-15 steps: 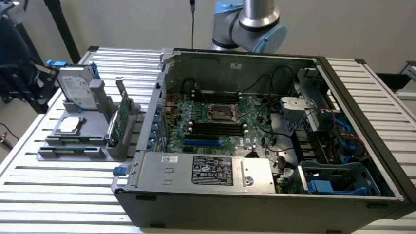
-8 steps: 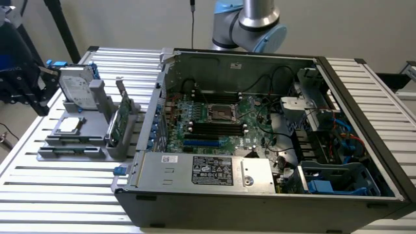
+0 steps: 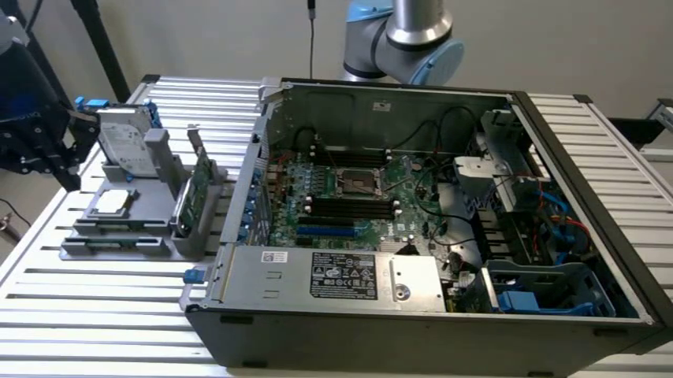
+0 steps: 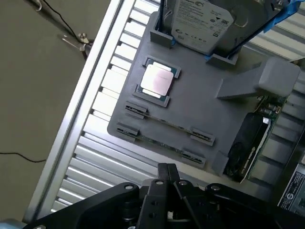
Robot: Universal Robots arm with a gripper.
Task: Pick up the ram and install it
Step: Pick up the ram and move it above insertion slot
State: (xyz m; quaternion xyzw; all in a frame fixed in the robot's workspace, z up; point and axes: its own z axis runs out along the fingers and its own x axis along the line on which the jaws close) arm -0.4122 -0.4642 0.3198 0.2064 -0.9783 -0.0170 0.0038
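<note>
The ram (image 4: 159, 142) is a thin dark-green stick standing on edge between grey clips at one end of the grey holder tray (image 4: 205, 90); a second stick (image 4: 167, 123) lies parallel beside it. In the exterior view the ram (image 3: 110, 227) sits at the tray's near end, to the left of the open computer case (image 3: 421, 315). My gripper (image 4: 167, 175) hovers above the table slats just off that end of the tray, its black fingers shut together with nothing between them. The motherboard's long black slots (image 3: 352, 208) lie in the middle of the case.
The tray also holds a CPU (image 4: 157, 80), a hard drive (image 4: 202, 21) and a taller green card with a metal bracket (image 4: 248, 148). The arm's dark end (image 3: 31, 134) hangs at the exterior view's left edge. The table edge (image 4: 78, 119) drops to the floor.
</note>
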